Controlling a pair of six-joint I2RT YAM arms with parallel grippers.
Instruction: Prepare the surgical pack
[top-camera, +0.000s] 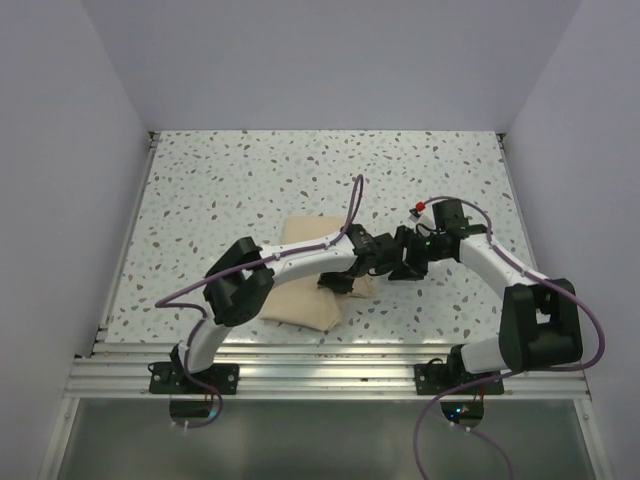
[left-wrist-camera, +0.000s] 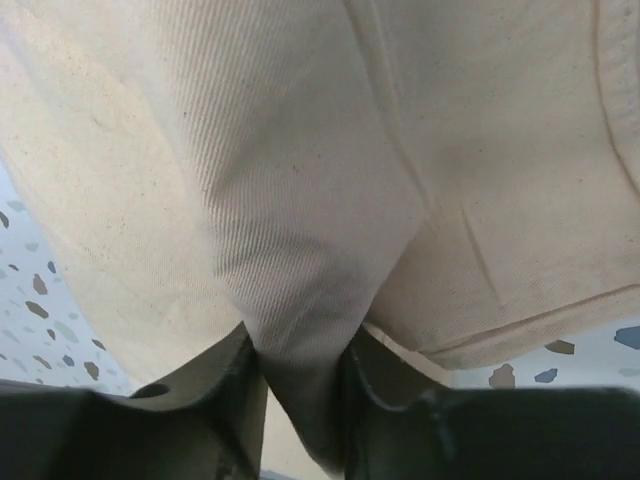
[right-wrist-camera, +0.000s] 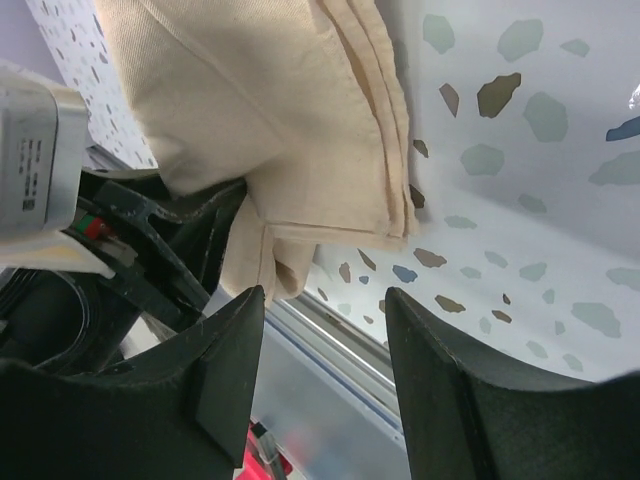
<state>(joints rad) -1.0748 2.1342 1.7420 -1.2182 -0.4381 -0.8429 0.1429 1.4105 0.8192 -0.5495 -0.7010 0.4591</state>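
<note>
The surgical pack shows as a folded tan wrap sheet (top-camera: 300, 300) lying on the speckled table just left of centre. My left gripper (top-camera: 346, 283) reaches across it to its right edge. In the left wrist view the left gripper (left-wrist-camera: 305, 370) is shut on a pinched fold of the wrap sheet (left-wrist-camera: 300, 150), with cloth filling the gap between the jaws. My right gripper (top-camera: 396, 262) hovers close by on the right, facing the left one. It stands open (right-wrist-camera: 322, 295) with nothing between its fingers; the wrap sheet's layered edge (right-wrist-camera: 300, 120) lies just beyond them.
White walls close in the table on three sides. A ribbed aluminium rail (top-camera: 330, 360) runs along the near edge, also in the right wrist view as the rail (right-wrist-camera: 340, 345). The left gripper's body (right-wrist-camera: 150, 250) sits close to the right fingers. Purple cables loop over both arms.
</note>
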